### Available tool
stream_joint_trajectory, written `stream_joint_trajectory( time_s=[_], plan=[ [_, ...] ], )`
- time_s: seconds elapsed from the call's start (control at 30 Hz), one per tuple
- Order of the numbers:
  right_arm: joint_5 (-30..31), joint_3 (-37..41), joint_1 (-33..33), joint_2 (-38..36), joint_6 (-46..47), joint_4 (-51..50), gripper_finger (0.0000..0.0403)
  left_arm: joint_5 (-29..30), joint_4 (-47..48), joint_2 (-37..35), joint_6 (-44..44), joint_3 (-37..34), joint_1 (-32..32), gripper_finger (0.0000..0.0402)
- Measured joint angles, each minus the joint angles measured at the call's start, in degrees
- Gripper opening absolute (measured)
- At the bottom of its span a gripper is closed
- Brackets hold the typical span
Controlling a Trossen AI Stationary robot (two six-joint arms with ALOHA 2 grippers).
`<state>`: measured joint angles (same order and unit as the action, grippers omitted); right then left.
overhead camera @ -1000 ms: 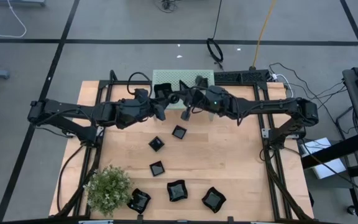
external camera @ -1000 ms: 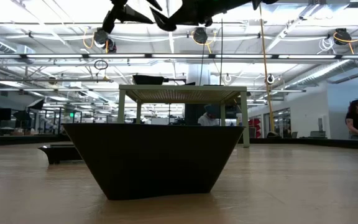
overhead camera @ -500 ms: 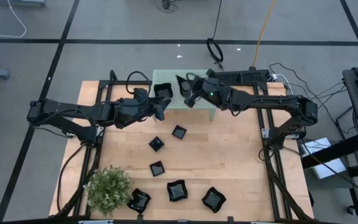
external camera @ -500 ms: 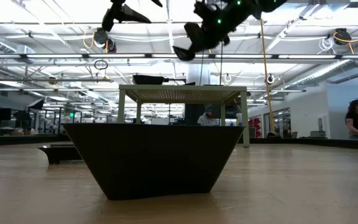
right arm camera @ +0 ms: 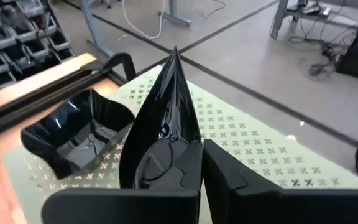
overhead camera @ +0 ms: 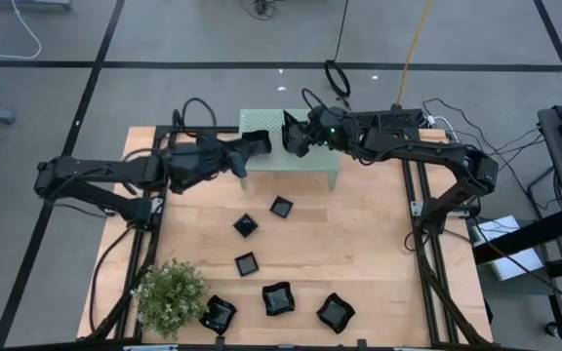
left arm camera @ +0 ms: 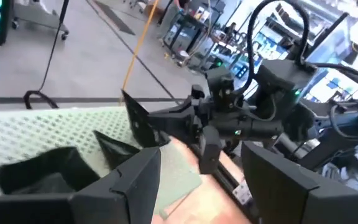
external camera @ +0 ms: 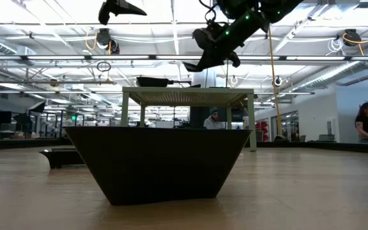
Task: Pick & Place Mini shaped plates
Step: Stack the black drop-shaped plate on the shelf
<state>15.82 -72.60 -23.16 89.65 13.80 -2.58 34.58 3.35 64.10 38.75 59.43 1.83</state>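
A teardrop plate (right arm camera: 163, 134) is held pinched in the right claw (overhead camera: 294, 138), which has been lowered over the mint stand (overhead camera: 312, 161) at twelve o'clock; release there is likely next. The left claw (overhead camera: 240, 161), spread wide and empty, has stayed near the stand.

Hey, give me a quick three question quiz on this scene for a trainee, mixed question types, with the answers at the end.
1. True or false: the right end effector holds a teardrop plate above the green stand.
2. How many black plates lie on the wooden tabletop, off the stand?
3. Which one is open and empty? A: the left end effector. B: the right one.
Key: 1 true; 2 six; 3 A.
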Motion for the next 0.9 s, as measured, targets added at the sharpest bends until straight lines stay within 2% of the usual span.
stream_joint_trajectory(
  time_s=[0.1, 0.5, 0.9],
  plan=[
    [-2.63, 0.00, -0.34, 0.08, 2.90, -1.09, 0.0000, -0.61, -0.69, -2.30, -2.20, 0.05, 1.03, 0.0225],
    [-2.65, -0.01, -0.44, 1.34, 8.04, -2.65, 0.0000, -0.68, -0.15, -11.67, -9.90, -0.01, 4.17, 0.0225],
    [-2.67, 0.00, -0.37, 4.22, 9.53, -1.84, 0.0000, -0.67, -0.06, -14.25, -14.76, -0.01, 4.28, 0.0225]
  ],
)
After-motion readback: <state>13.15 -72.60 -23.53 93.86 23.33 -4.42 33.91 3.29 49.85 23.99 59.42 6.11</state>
